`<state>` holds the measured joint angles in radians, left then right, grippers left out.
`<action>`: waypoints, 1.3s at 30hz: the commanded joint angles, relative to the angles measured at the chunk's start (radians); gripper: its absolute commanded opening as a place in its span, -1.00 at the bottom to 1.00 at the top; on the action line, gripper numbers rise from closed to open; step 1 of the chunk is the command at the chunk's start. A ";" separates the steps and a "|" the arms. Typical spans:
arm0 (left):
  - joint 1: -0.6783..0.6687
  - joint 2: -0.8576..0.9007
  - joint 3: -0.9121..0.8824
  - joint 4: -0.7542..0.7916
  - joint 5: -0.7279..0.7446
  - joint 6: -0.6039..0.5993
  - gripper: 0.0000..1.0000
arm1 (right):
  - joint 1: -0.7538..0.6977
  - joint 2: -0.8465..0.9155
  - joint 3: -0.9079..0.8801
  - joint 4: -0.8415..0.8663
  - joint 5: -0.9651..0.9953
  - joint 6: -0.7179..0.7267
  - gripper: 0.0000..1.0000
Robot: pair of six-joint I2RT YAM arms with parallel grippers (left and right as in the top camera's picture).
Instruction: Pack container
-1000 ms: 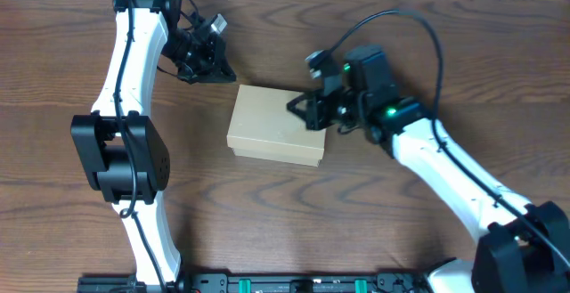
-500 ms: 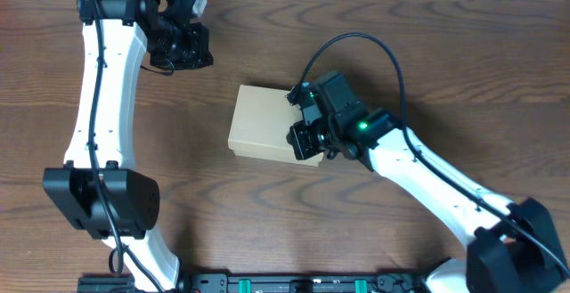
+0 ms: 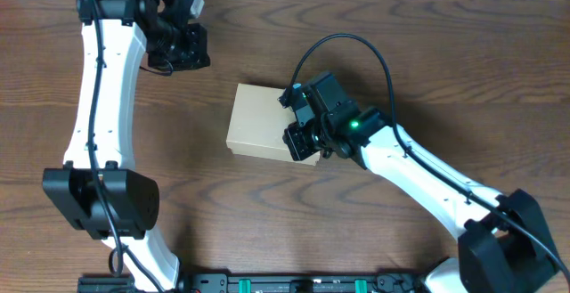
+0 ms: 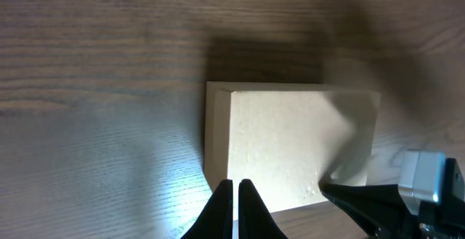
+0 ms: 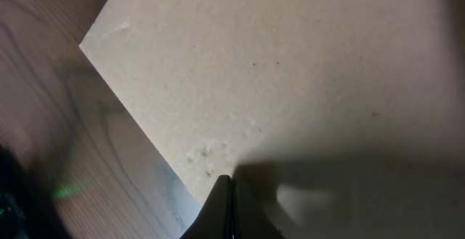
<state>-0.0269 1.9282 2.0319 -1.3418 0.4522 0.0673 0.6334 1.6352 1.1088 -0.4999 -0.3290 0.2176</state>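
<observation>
**Right claw over closed box, left claw well clear**

The right claw (image 3: 298, 142), tips together and holding nothing, sits above the near right corner of the tan cardboard box (image 3: 263, 128). The box lies flap-closed at the middle of the dark wood tabletop (image 3: 445, 52). The right wrist camera adds what the overhead view hides: the closed tips are over bare cardboard just inside the box's edge, though whether they touch it cannot be told. Farther back, the left claw (image 3: 178, 57), also pinched together and empty, hangs well apart from the box at the far left. Its own camera takes in the whole box and the other claw's tip. A second ago the left claw was just beside the box's far left corner, and the right claw was at the box's far right edge.
</observation>
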 commanded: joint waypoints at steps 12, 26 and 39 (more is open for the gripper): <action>0.060 -0.053 0.022 -0.011 -0.015 -0.045 0.91 | -0.042 -0.181 -0.009 -0.024 -0.012 -0.067 0.99; 0.124 -0.251 0.019 -0.113 -0.047 -0.003 0.91 | -0.300 -0.502 -0.009 -0.326 -0.011 -0.304 0.99; 0.134 -0.486 -0.168 -0.114 -0.150 -0.017 0.91 | -0.612 -0.835 -0.042 -0.637 0.014 -0.458 0.99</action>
<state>0.1013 1.4979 1.9320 -1.4639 0.3214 0.0525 0.0517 0.8429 1.0904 -1.1320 -0.3138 -0.2066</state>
